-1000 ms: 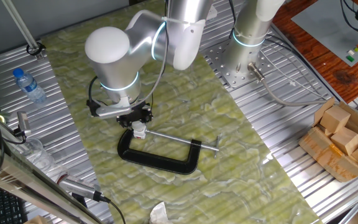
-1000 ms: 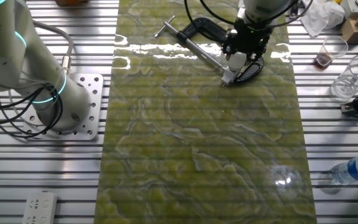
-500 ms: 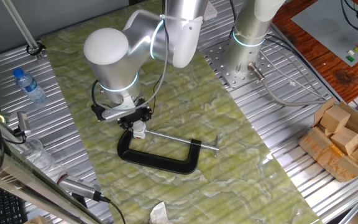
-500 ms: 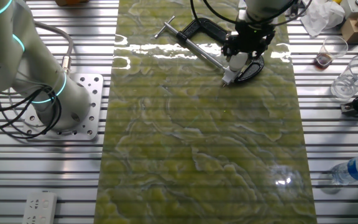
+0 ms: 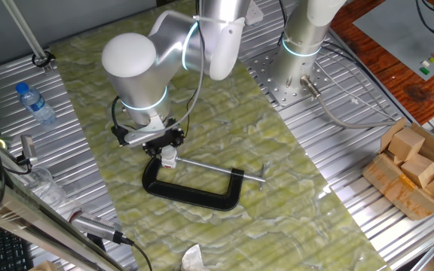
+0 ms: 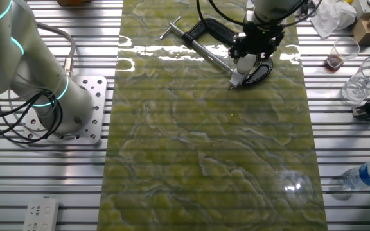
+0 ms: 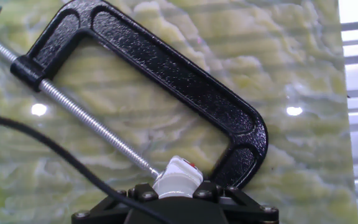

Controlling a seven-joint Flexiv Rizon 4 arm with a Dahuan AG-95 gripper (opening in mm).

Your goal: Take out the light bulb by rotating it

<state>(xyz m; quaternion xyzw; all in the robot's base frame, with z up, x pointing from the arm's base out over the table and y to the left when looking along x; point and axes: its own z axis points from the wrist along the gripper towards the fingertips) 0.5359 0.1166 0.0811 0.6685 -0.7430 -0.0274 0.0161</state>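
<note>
Nothing is shifting since half a second ago; from one second ago, my arm has turned slightly. I'm seeing the small frosted-white light bulb (image 7: 178,176) sitting at my pincer (image 7: 177,190), its fingers appearing clenched on it. Beyond, the black cast-iron C-clamp (image 7: 166,65) is lying flat on the green marbled surface (image 7: 278,56), its threaded steel screw (image 7: 73,109) reaching to the bulb.

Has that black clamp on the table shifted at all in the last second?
No. The black clamp lies at the same spot on the green mat, with the bulb at its end.
</note>
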